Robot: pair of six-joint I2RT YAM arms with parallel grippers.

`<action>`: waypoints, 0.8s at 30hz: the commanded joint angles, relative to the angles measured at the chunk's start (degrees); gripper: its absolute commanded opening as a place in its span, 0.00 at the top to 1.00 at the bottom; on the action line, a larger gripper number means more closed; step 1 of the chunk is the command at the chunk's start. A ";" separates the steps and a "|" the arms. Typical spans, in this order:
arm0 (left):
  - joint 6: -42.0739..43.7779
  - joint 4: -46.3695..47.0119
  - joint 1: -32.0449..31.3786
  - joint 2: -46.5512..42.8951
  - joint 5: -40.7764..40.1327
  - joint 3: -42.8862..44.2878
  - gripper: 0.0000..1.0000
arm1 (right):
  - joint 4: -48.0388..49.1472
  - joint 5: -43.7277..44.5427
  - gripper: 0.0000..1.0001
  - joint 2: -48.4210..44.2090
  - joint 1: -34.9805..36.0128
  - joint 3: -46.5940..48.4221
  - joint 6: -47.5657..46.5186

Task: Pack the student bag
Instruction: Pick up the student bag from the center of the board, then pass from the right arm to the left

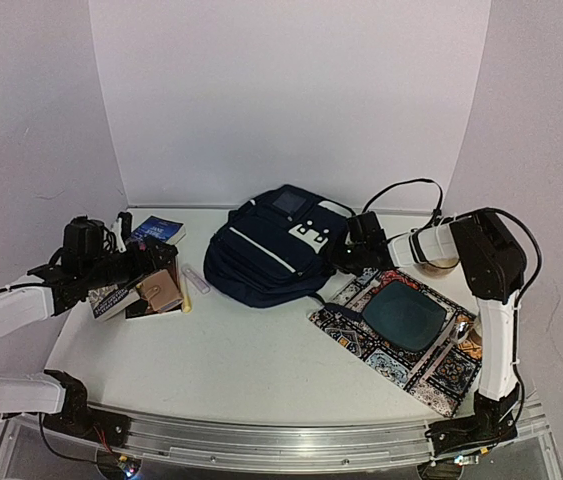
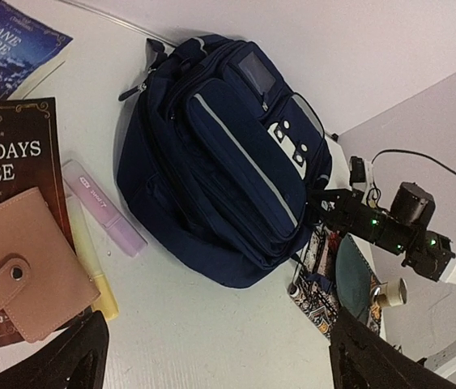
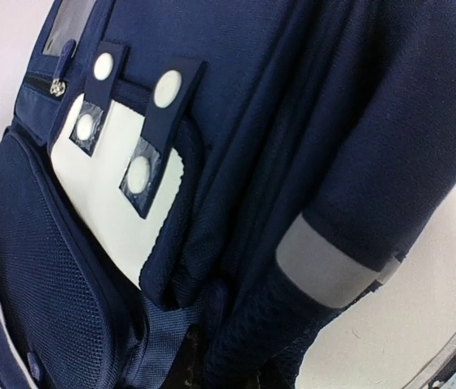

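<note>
The student bag (image 1: pixel 271 250), dark navy with white stripe trim and white patches, lies at the back centre of the table. From the right, my right gripper (image 1: pixel 346 258) reaches its right side. In the right wrist view the student bag (image 3: pixel 292 121) fills the frame, and my right gripper (image 3: pixel 244 373) is shut on a fold of its fabric at the bottom edge. My left gripper (image 2: pixel 219 356) hangs open over the books, left of the student bag (image 2: pixel 219 162), holding nothing.
Left of the bag lie a blue Jane Eyre book (image 2: pixel 9 40), a dark book (image 2: pixel 9 154), a pink wallet (image 2: pixel 21 271), a purple highlighter (image 2: pixel 102 207) and a yellow highlighter (image 2: pixel 94 267). A patterned mat (image 1: pixel 441 375) with a dark teal plate (image 1: pixel 404 315) lies at the right.
</note>
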 commanded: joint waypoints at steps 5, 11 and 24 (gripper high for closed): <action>-10.20 8.05 -2.92 1.20 -3.98 -3.49 0.05 | 0.50 -13.37 1.00 -9.03 0.04 0.80 -5.70; -12.43 10.63 -5.85 4.22 -5.32 -3.74 0.06 | 0.90 -17.84 1.00 -16.94 0.03 -1.34 -6.30; -11.65 10.89 -15.83 7.07 -9.46 -2.29 0.10 | -3.19 -16.13 1.00 -30.95 2.69 -12.99 -9.69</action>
